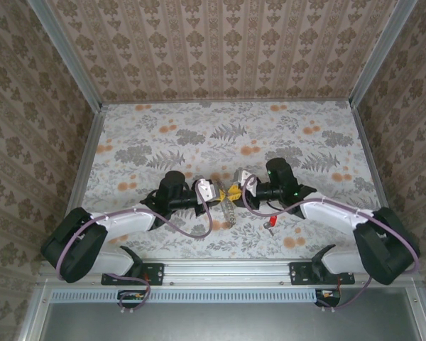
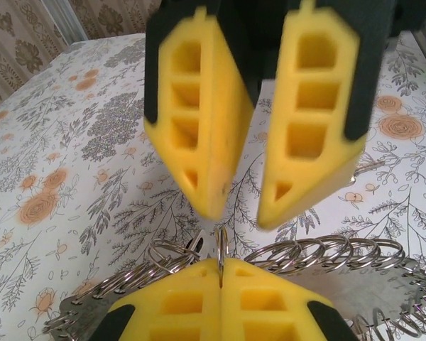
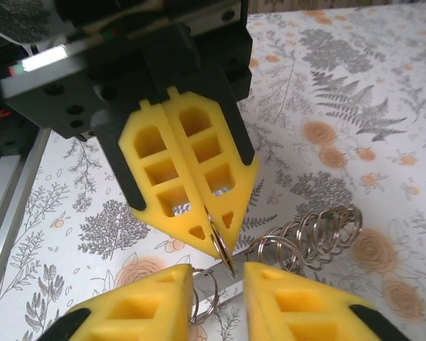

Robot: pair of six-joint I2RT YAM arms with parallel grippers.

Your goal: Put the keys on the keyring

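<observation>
My left gripper [image 2: 221,261] is shut on a small silvery split keyring [image 2: 221,245], which stands on edge between its yellow pads. Facing it, almost tip to tip, my right gripper [image 2: 241,217] is open with nothing between its fingers. In the right wrist view the keyring [image 3: 224,256] sticks out of the shut left gripper [image 3: 216,238] and points down into the gap of the right gripper [image 3: 218,273]. The top view has both meeting at table centre, left gripper [image 1: 227,192] and right gripper [image 1: 237,187]. A red-headed key [image 1: 271,223] lies on the table under the right arm.
A flat metal strip [image 2: 383,284] threaded with several more split rings [image 3: 312,231] hangs above the floral tablecloth at the left gripper's fingertips. Patterned walls close in the back and both sides. An aluminium rail [image 1: 227,270] runs along the near edge.
</observation>
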